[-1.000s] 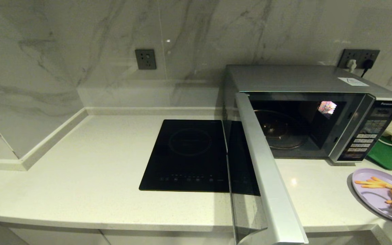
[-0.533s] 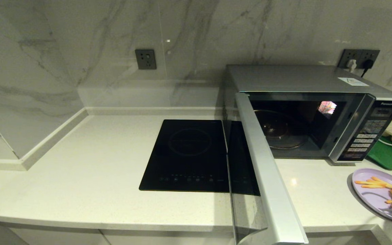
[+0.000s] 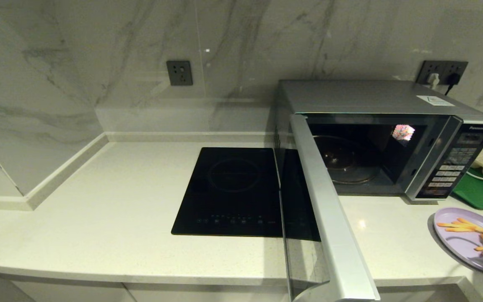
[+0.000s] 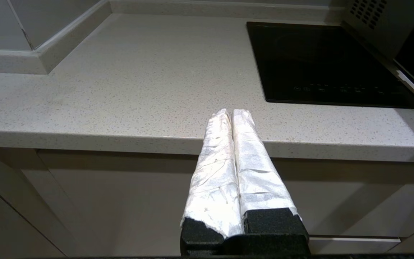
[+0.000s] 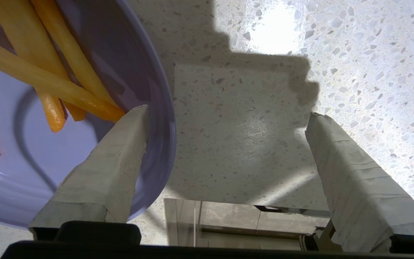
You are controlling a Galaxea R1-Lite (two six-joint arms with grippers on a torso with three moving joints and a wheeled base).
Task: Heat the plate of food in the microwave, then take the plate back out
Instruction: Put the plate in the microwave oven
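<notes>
In the head view we see one microwave (image 3: 386, 138) against the marble wall, its long axis running side to side along the counter (image 3: 111, 218) and its mouth facing us; its door (image 3: 329, 218) is swung wide open on the hinge side away from the button panel (image 3: 451, 172), reaching out past the counter's front edge; one glass turntable (image 3: 344, 161) lies bare in the cavity; one plate of food (image 3: 470, 241) sits on the counter in front of the microwave's button-panel end, well apart from the cavity, near the counter's front edge, and we count about seven fry-like sticks on it, lying in mixed directions, the upper ones mostly side to side; one black cooktop (image 3: 229, 191) lies beside the microwave on the hinge side, one green tray (image 3: 482, 193) on the panel side; two wall socket plates show, one above the cooktop and one behind the microwave.

In the left wrist view the left gripper (image 4: 232, 117) hangs in front of the counter's edge, away from the microwave beyond the cooktop, its two wrapped fingers pressed together on nothing.

In the right wrist view the right gripper (image 5: 225, 124) is spread wide, low over the counter; one finger (image 5: 115, 162) lies over the plate's rim, its tip just beside a fry, the other over bare counter; it grips nothing.
</notes>
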